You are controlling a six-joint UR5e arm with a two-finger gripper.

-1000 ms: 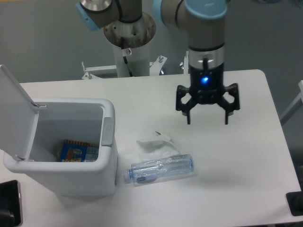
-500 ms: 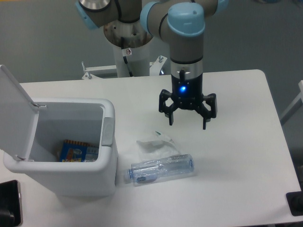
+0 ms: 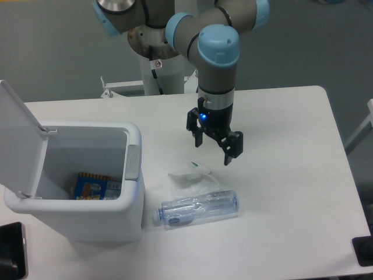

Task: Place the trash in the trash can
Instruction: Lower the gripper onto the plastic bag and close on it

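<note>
Grey wall and floor sit behind a smooth white bench (image 3: 291, 175) with rounded corners. At the far left, around nine o'clock on its top, stands the trash can (image 3: 87, 219): a white, boxy plastic bin with softened corners, its flat lid (image 3: 17, 137) swung up and leaning back on the left side, a grey latch tab (image 3: 133, 163) on the wall facing the middle of the bench. Down inside it lies a blue-and-orange printed packet (image 3: 92, 186), glossy and flat.

Just right of the can, toward six o'clock, the crushed bottle (image 3: 198, 209) lies on its side, clear dented plastic with a bluish label, its cap end pointing at the can but not touching it. Right above it, at about its twelve o'clock and touching or nearly so, rests the crumpled wrapper (image 3: 189, 176), thin whitish film with a tiny green speck on its upper edge.

Over the wrapper, a little to its one o'clock, hangs the pincer (image 3: 214, 150), black and angular with a blue light glowing on its body; its two fingers stand spread apart, gripping nothing, and are turned at a slant. Above it rises the arm (image 3: 217, 64), grey metal tubes with pale blue caps, mounted on a white pedestal (image 3: 162, 70) behind the bench at twelve o'clock.
</note>
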